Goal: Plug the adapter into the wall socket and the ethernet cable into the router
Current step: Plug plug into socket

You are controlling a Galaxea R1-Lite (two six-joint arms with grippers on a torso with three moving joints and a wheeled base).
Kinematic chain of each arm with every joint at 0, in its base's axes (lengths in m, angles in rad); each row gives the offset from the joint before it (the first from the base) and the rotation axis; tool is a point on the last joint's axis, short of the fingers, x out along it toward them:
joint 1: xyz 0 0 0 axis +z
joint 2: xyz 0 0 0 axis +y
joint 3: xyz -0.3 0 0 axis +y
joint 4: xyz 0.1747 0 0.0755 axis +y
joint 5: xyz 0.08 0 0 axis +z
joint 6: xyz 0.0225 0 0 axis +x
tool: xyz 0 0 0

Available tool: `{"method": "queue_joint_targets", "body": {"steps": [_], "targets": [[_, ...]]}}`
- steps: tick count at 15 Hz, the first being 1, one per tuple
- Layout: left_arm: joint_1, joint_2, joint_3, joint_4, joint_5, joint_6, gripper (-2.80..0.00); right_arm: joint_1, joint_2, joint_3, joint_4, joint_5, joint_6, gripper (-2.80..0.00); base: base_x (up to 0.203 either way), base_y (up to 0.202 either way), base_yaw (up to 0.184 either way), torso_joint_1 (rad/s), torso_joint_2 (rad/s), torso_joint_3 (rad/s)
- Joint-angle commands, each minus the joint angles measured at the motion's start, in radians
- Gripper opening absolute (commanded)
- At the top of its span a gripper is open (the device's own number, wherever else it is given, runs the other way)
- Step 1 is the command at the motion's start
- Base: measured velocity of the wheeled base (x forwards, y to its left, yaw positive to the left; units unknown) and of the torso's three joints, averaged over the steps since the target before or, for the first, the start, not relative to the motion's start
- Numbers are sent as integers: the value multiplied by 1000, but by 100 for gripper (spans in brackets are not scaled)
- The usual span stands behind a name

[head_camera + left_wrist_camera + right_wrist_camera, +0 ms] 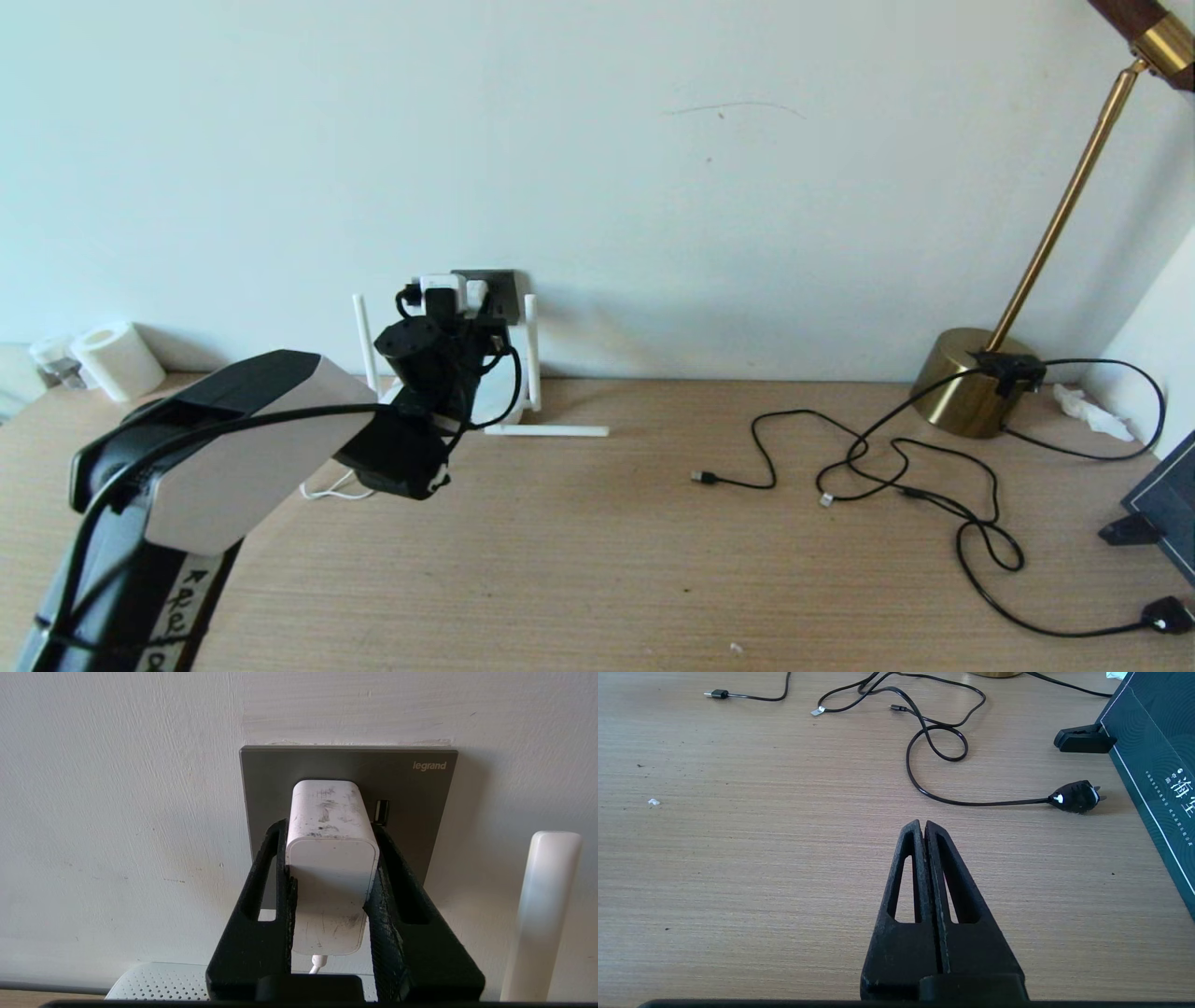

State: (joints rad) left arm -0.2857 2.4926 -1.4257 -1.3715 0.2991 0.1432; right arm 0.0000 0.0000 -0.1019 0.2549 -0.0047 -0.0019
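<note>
Right gripper: Nearest you, the right gripper hangs low over the bare wooden counter, its two black fingers pressed flat together with nothing between them.
Black plug: Just beyond it you see a small black plug lying on the counter at the end of a thin black cord, close beside a dark green box.
Loose cords: Farther out, thin black cords loop across the counter, one ending in a USB-type tip that points toward the middle of the counter.
Ethernet cable: You cannot tell which of these black leads, if any, is the ethernet cable.
Lamp: A brass lamp base stands at the far right near the wall, with a black clip on it.
Left gripper: Your left gripper is raised at the wall, its fingers closed on either side of the adapter.
Adapter: The white cube sits against the wall socket, a dark grey Legrand faceplate; its white cord drops from the near end. Whether the pins are fully seated is hidden.
Router: Below the socket the router rests against the wall, one antenna upright beside the faceplate, another lying flat on the counter.
Far left: A paper roll sits by the wall.
</note>
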Motion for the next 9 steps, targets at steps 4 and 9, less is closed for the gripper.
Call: {"method": "queue_joint_targets", "body": {"steps": [4, 9], "targets": [[0, 12, -1, -3, 3, 1, -280, 0, 0, -1, 1, 0, -1, -280, 0, 0, 0, 0, 0, 0], [0, 9, 5, -6, 2, 1, -280, 0, 0, -1, 1, 0, -1, -280, 0, 0, 0, 0, 0, 0]]}}
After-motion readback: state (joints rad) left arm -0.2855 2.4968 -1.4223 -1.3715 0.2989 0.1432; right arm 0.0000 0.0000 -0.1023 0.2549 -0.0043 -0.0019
